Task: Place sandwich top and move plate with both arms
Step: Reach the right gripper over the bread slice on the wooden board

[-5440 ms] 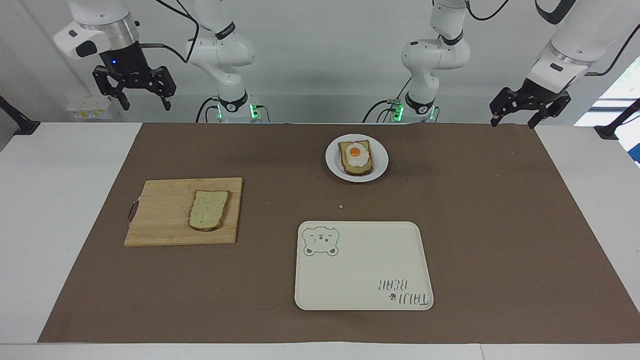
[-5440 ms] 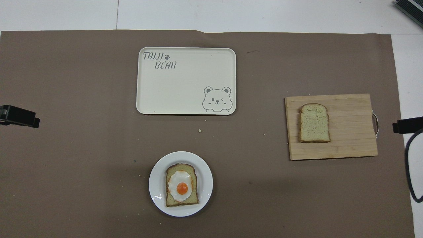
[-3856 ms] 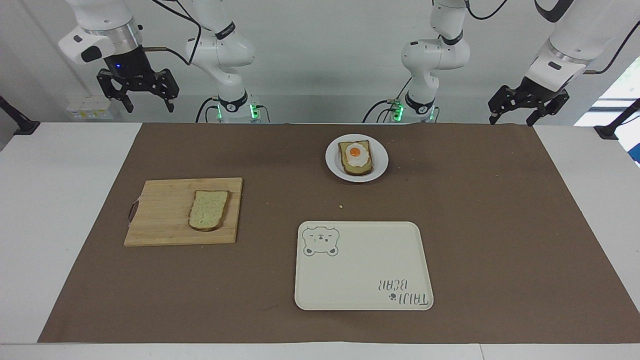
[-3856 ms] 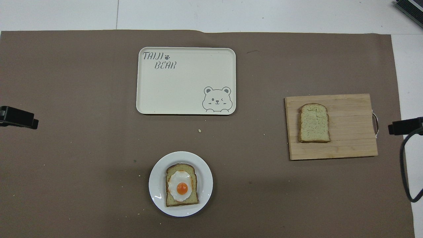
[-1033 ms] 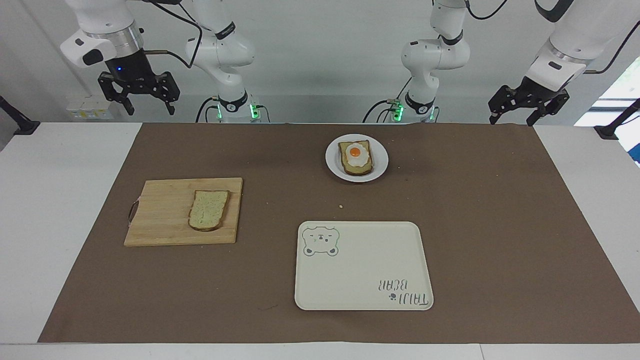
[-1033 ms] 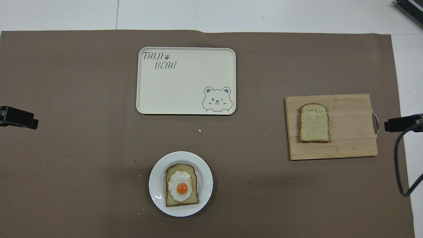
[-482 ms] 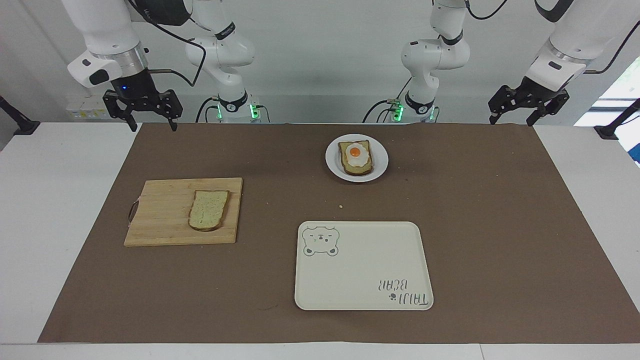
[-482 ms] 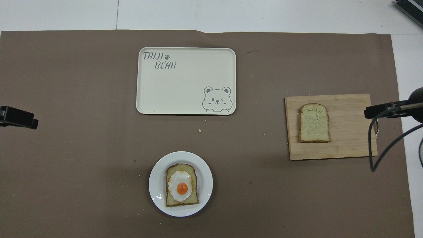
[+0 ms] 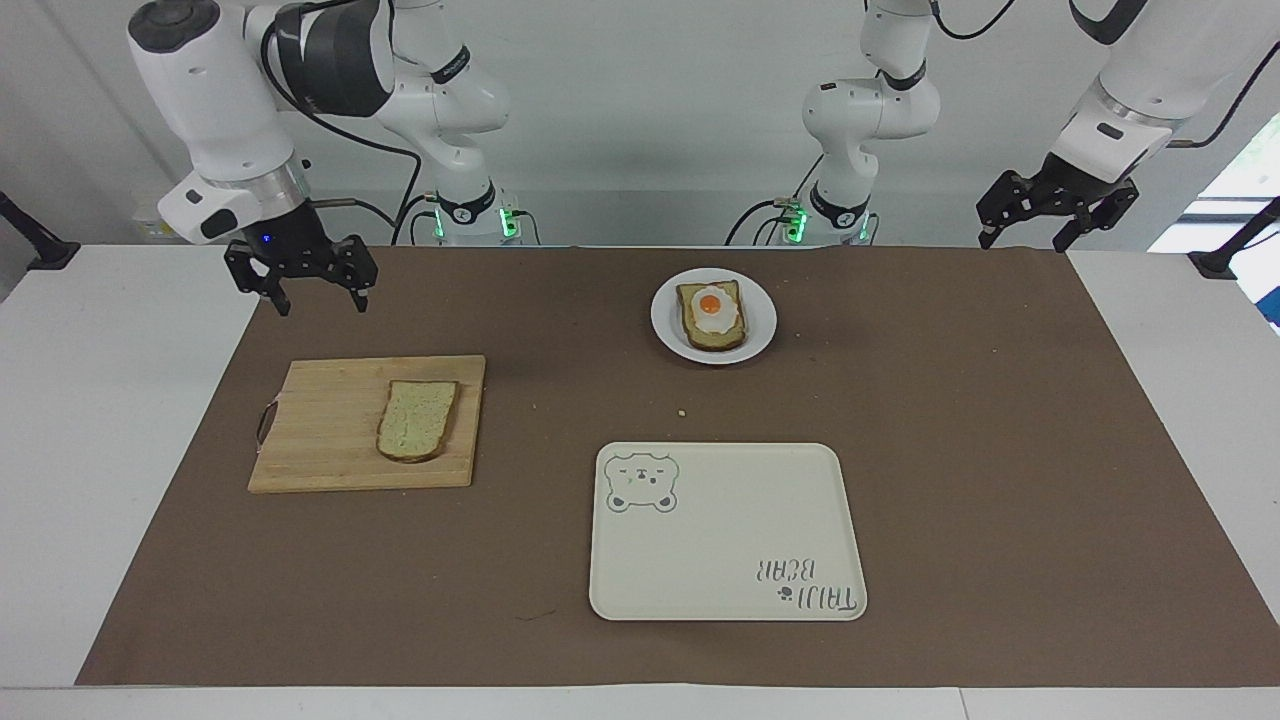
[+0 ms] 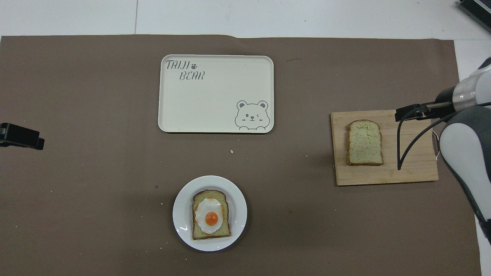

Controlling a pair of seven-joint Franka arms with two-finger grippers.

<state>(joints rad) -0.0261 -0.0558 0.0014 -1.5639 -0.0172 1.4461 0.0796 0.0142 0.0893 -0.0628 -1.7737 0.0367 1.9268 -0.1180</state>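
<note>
Sandwich top (image 9: 417,420) on cutting board (image 9: 330,440), egg toast (image 9: 712,316) on plate (image 9: 762,318)

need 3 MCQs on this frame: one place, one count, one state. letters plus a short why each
1. Where does the sandwich top lie?
A. on the wooden cutting board
B. on the plate
C. on the bear tray

2. How many bread slices are on the table?
A. one
B. two
C. three

3. What state is the right gripper in?
A. shut on the bread
B. resting on the plate
C. open, empty, in the air near the board

Key:
1 A: the plain slice sits on the board.
2 B: that slice, plus the egg toast on the plate.
3 C: its fingers stand apart above the mat; the left gripper waits at its end.
</note>
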